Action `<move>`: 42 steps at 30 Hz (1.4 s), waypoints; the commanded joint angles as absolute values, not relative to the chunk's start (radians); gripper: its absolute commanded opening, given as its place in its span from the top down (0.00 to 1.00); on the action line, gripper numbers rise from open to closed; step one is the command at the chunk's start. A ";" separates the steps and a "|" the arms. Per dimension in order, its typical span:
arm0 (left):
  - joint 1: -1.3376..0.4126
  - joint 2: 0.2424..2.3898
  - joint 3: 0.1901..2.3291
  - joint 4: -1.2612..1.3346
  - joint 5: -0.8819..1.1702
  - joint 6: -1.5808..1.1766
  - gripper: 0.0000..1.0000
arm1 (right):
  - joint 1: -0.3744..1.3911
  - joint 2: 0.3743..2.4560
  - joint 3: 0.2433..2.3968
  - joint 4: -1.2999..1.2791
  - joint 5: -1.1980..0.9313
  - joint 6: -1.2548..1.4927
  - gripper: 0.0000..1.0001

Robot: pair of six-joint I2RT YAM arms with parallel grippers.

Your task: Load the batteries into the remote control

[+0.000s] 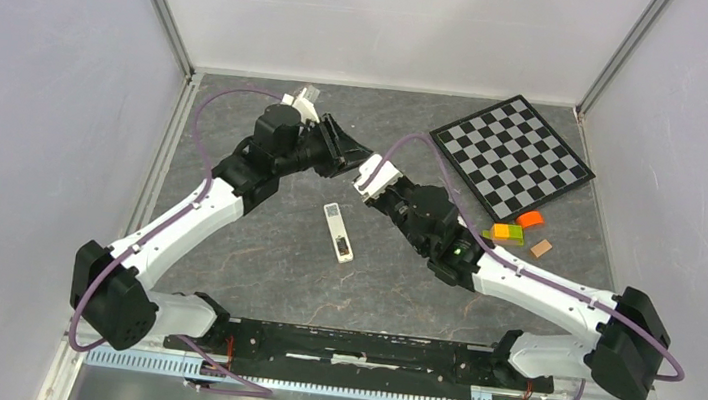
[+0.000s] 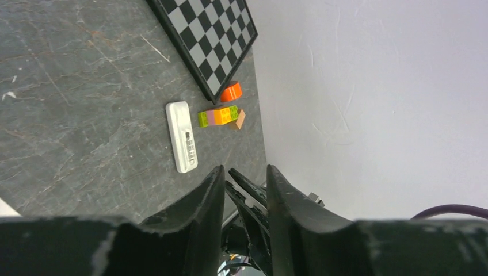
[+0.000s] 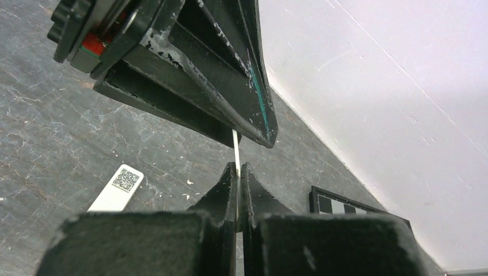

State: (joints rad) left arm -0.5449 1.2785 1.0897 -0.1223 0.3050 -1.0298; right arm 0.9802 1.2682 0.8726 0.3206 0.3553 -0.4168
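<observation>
Grey tabletop (image 1: pixel 399 296) holds the remote control (image 1: pixel 336 230) at centre, batteries nowhere I can see, loading seemingly undone; at its twelve o'clock my right gripper (image 3: pixel 238 170) pinches a white sliver (image 3: pixel 235 149), left gripper (image 2: pixel 243 172) half-spread.

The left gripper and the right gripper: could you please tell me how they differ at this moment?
The left gripper has its jaws apart; the right gripper has its jaws pressed together. The right gripper pinches a thin white piece edge-on, while the left gripper grips nothing and merely straddles the piece's free end. Both are black and raised above the table, meeting tip to tip.
</observation>
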 commanded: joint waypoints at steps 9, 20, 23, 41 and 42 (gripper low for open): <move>-0.543 1.273 1.050 -0.075 0.366 -1.060 0.98 | 0.994 1.284 0.887 0.405 0.414 -0.478 0.94; -0.491 1.277 1.080 -0.116 0.385 -0.770 0.98 | 0.991 1.115 0.798 0.257 0.189 -0.338 0.16; -0.472 1.276 1.097 -0.116 0.429 -0.636 0.98 | 0.986 1.082 0.774 0.270 0.145 -0.221 0.06; -0.409 1.284 1.079 0.081 0.880 -0.581 0.98 | 0.728 1.059 0.670 0.477 -0.203 0.899 0.17; -0.409 1.282 1.074 0.094 0.887 -0.595 0.98 | 0.728 1.060 0.657 0.500 -0.201 0.917 0.17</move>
State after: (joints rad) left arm -0.4118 1.2991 1.0813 -0.0055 0.8024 -0.5579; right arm 0.7265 1.0508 0.6884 0.3717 -0.1501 0.7227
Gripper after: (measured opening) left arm 0.046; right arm 0.836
